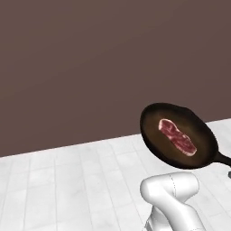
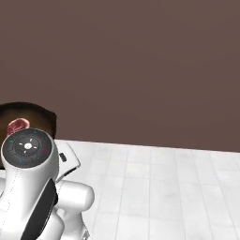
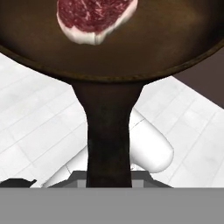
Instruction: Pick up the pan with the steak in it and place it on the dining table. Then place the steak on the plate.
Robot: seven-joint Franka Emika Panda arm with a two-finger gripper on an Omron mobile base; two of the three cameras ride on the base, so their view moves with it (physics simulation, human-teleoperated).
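The claw (image 3: 108, 181) is seen at the bottom centre of the hand view, clamped on the handle of the pan (image 3: 109, 57), which runs up the middle of that frame to the dark bowl across the top. The pan (image 1: 178, 135) is held in the air, tilted, at the right of the left base view, above the white tiled floor (image 1: 67, 180). The steak (image 1: 177, 136) lies inside the pan, near its middle. In the right base view the pan (image 2: 44, 117) is partly hidden at the left edge, before a brown wall (image 2: 140, 65).
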